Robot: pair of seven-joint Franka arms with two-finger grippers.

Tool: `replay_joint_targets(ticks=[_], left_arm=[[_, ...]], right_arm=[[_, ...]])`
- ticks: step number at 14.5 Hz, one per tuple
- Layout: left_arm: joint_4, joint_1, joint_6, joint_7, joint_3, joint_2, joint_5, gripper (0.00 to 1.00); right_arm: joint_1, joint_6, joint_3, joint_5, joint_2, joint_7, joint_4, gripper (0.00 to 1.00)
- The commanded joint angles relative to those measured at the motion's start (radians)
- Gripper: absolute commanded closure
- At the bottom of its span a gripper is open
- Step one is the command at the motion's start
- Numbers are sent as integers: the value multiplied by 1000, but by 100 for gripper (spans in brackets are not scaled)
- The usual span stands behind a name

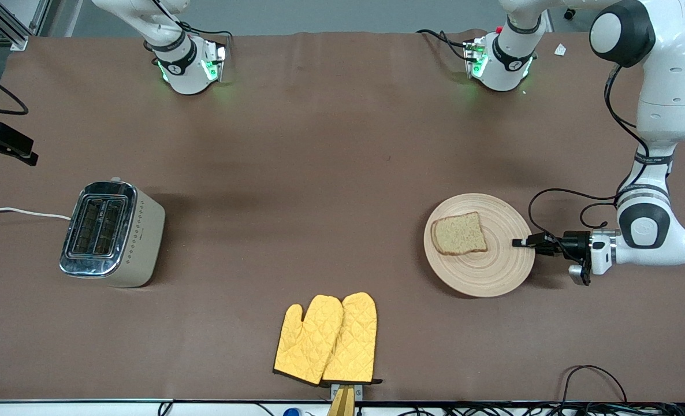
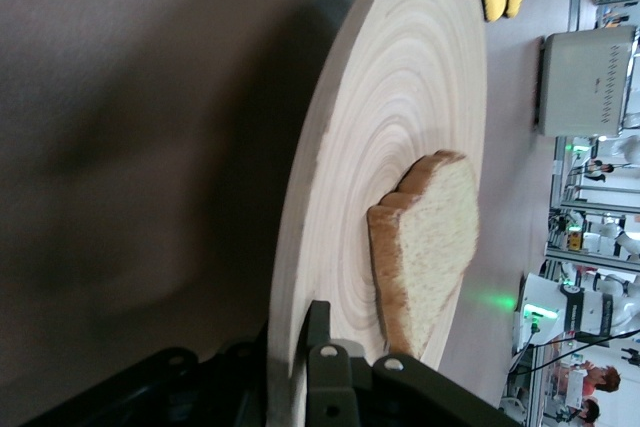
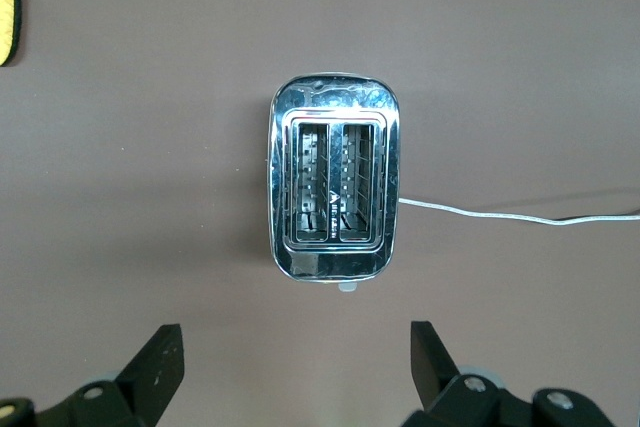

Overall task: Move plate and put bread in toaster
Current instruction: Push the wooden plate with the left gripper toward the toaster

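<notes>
Front view shows the plate (image 1: 495,271) held up off the brown bench (image 1: 319,144) toward the left arm's end, and everything else can be placed from it. The bread (image 1: 459,233) rests flat on the plate, on the part of it toward the right arm's end and a little farther from the front camera than the plate's middle. The left gripper (image 1: 518,243) reaches in level with the bench from the left arm's end, and its jaws are clenched on the plate's rim, one finger above the wood and one below; in the left wrist view the plate (image 2: 400,147) runs edge-on out of the black fingers (image 2: 325,372), with the bread (image 2: 430,247) just past them. The toaster (image 1: 111,234) stands well apart from the plate, at the right arm's end of the bench, its two slots facing up and bare and its white cord (image 1: 19,212) trailing off the bench edge. A pair of yellow oven mitts (image 1: 326,340) lies between plate and toaster, nearer the front camera than the plate. The right gripper (image 3: 295,367) hangs over the toaster (image 3: 333,189), well away from the plate, its jaws released and spread wide with nothing between them.
</notes>
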Motion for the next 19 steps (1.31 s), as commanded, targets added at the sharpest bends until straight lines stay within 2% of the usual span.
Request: replay_joint_targets(ticks=[1,4,6,11,15,19], left_arm=[[12,-2,7,12,-33,9,-28,100],[33,-5,7,-98,-113,5,-62,100],[45,-47,15,-176,-147,6,-95,100],[58,-256,149,-248,-147,8,-312,100],[95,-412,293,-239,-148,43,-433,100],[96,-564,465,-236,-148,77,-534,100]], right_arm=[[-3,-4,3,10,-13,-8,-9,0],[-5,-5,3,10,-13,-9,-9,0],[-6,-5,5,10,-13,-11,-9,0],[-12,-4,5,15,-11,-27,-10,0],[-43,-2,3,57,-6,-93,-10,0],[-43,-2,3,58,-5,-95,-9,0]])
